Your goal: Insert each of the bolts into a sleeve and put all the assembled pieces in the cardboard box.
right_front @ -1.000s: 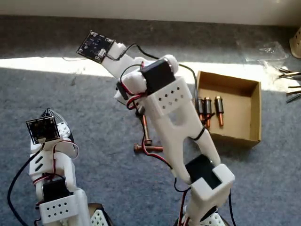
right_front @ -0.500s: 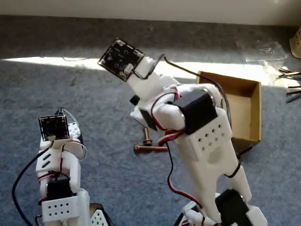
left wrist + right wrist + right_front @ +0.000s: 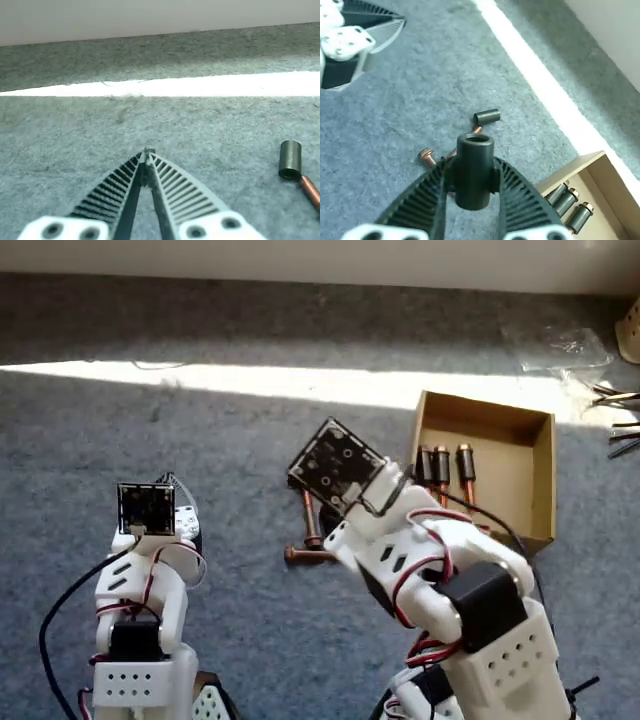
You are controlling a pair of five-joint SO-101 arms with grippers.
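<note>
1. Over the grey carpet (image 3: 200, 440), just left of the cardboard box (image 3: 512, 495), the right hand (image 3: 473, 174) is pinching a dark sleeve (image 3: 474, 150) upright, open end up.
2. Under it are two loose bolts (image 3: 310, 525) and another sleeve (image 3: 486, 117) lying flat, near the box's left wall.
3. Three assembled pieces (image 3: 441, 470) sit inside, right along that wall.
4. The left hand (image 3: 148, 156) is pressed together, well apart from the bolts.
</note>
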